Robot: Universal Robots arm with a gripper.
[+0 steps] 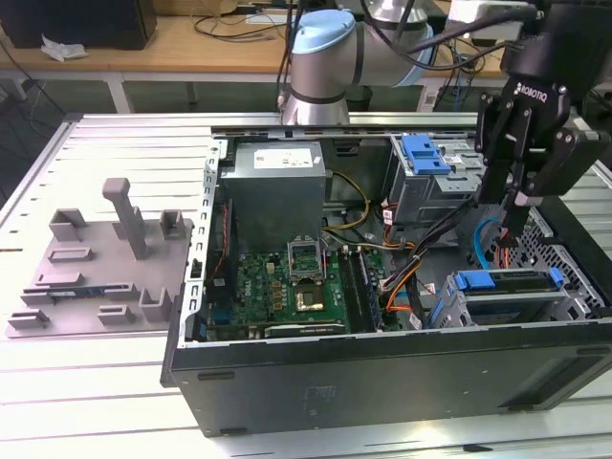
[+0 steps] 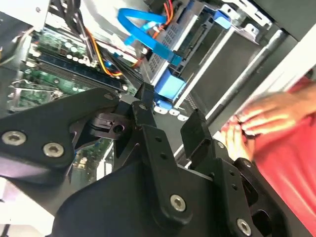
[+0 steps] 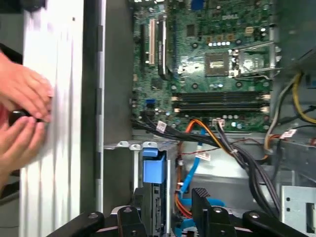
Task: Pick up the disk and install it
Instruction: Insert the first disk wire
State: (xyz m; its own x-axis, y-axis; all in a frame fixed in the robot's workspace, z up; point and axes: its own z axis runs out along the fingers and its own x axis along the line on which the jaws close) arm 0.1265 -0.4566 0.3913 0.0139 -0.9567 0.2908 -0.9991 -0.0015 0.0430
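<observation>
**Jaws apart above the disk in its cage**

The black, two-fingered metal gripper [image 1: 507, 215] is seen over the exterior view's right end of the open black steel computer case [image 1: 382, 382]. Its jaws are set apart, and nothing is clamped between them. The disk [image 1: 507, 284], a flat silver hard drive framed by a blue plastic caddy, is lodged in the lower perforated metal drive cage, just below the gripper. A second blue plastic part, a bracket [image 1: 426, 153], is fixed atop the upper cage. One green circuit board [image 1: 287, 282] is mounted on the case floor. One grey moulded plastic fixture [image 1: 96, 268] is placed on the ribbed aluminium tabletop [image 1: 96, 382]. In the first wrist view, two hands [image 3: 22, 113] of a person are pressed together beside the case.
</observation>
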